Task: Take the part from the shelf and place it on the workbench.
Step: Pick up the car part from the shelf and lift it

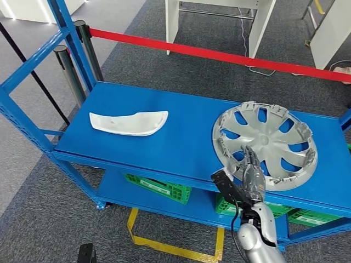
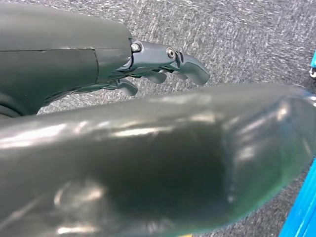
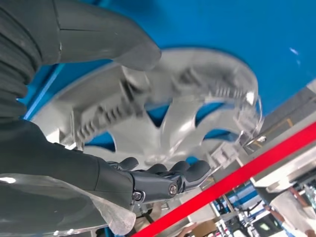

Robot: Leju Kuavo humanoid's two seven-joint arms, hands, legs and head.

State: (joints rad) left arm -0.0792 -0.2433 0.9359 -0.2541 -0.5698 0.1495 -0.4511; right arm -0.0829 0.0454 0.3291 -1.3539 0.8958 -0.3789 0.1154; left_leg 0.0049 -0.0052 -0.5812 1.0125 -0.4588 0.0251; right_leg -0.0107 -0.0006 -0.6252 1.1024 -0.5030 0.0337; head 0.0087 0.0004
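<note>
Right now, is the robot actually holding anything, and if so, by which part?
The right hand is at the near rim of the silver wheel cover, thumb and fingers on either side of the rim. A closed grip cannot be told. The left hand holds nothing.

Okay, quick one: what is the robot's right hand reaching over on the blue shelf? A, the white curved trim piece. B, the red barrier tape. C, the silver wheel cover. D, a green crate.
C: the right hand sits over the near rim of the silver wheel cover, while the white curved trim piece lies apart, further along the blue shelf.
</note>
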